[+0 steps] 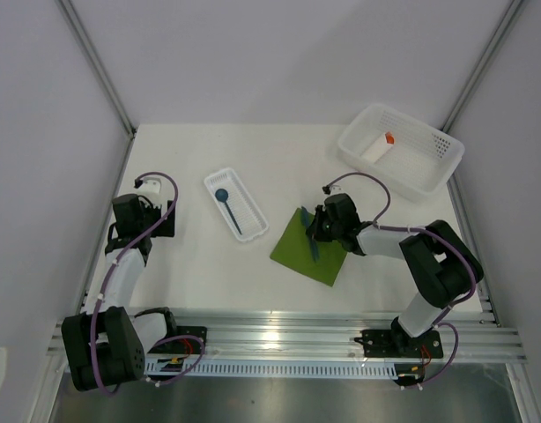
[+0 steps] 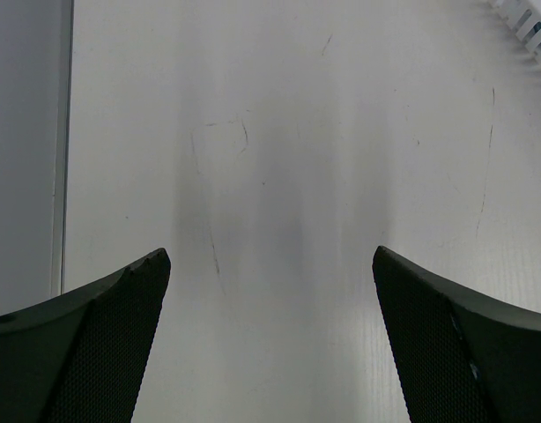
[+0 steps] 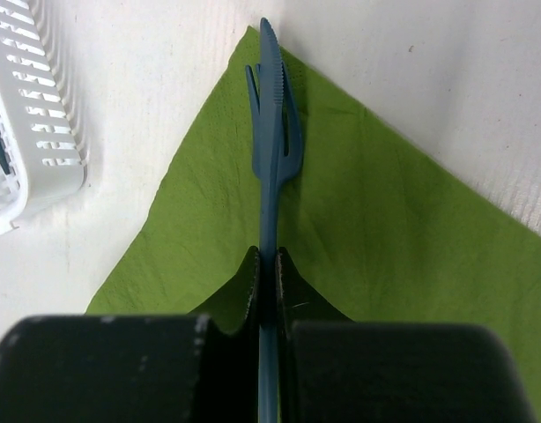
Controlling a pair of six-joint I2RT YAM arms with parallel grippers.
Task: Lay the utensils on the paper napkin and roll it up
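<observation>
Knife (image 3: 272,132) is what my right pincer (image 3: 267,264) grips, its fingers closed tight on the handle and the blue blade reaching out to a corner of the olive-green paper napkin (image 3: 385,220). I can't tell whether the knife touches the paper. The napkin lies right of centre on the surface (image 1: 191,273). The matching blue spoon (image 1: 226,204) lies in the narrow white tray (image 1: 253,231), just left of the napkin. My left pincer (image 2: 270,260) hangs spread wide over bare surface at the left, holding nothing.
</observation>
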